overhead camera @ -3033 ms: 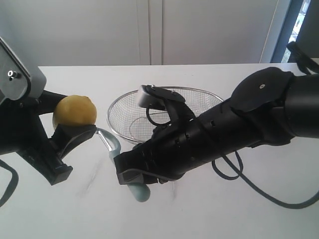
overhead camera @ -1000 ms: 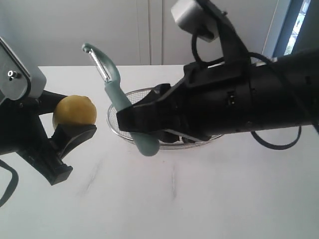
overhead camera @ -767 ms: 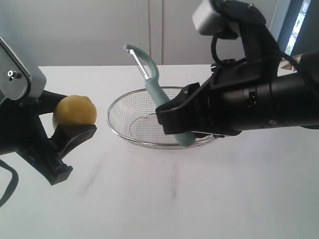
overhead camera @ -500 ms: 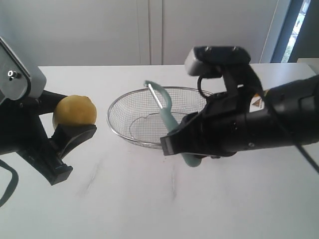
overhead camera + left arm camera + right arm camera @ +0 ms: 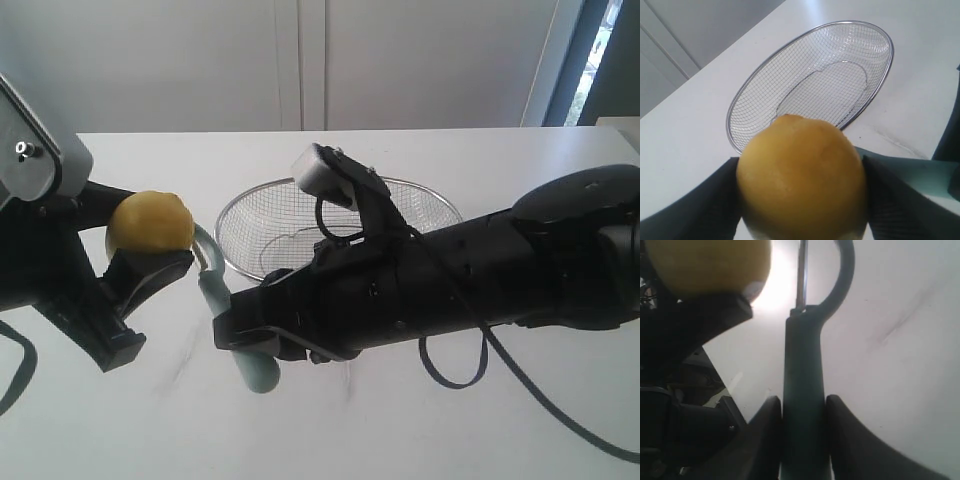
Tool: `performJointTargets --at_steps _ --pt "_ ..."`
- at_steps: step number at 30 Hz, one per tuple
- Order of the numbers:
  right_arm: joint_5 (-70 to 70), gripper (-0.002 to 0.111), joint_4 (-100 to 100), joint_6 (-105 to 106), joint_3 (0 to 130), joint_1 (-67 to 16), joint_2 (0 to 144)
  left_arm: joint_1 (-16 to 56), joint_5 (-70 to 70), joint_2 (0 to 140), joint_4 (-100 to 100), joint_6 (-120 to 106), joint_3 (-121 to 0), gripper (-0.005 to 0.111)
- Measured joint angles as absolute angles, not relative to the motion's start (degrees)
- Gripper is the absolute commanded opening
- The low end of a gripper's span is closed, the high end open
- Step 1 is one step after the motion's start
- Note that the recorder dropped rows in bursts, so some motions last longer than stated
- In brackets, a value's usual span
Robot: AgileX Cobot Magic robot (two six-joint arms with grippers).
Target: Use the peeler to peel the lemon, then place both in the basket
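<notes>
Spacing first: small bright yellow oval lemon point(image 5: 150, 221) pinched in left gripper point(image 5: 135, 240), out at 9 o'clock. Slim pale-teal-handled peeler point(image 5: 216, 292) clamped in right gripper point(image 5: 245, 335), long axis running 11-to-5, looped blade head just beside lemon, at its 4 o'clock. Probably needs a nudge toward 10.

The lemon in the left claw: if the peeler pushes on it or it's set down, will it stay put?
The lemon looks rounded and smooth, so it would probably roll on the flat table. Its skin seems firm, likely not fragile. Held at two sides by the left claw, it may twist when the peeler presses.
</notes>
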State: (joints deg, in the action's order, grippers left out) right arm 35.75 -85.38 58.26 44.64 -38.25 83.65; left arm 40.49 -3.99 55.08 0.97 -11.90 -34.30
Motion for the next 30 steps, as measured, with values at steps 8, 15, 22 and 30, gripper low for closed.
performJointTargets --at_steps 8,15,22,30 --pt "36.4 0.000 -87.0 59.5 44.6 -38.2 83.6 40.5 -4.0 55.1 1.0 -11.9 -34.3 0.000" --pt "36.4 0.000 -87.1 59.5 44.6 -38.2 83.6 40.5 -4.0 55.1 1.0 -11.9 -34.3 0.000" --pt "36.4 0.000 -87.1 59.5 44.6 -38.2 83.6 40.5 -4.0 55.1 1.0 -11.9 -34.3 0.000" --pt "34.7 0.000 -87.0 59.5 44.6 -38.2 81.2 40.5 -4.0 55.1 1.0 -11.9 -34.3 0.000"
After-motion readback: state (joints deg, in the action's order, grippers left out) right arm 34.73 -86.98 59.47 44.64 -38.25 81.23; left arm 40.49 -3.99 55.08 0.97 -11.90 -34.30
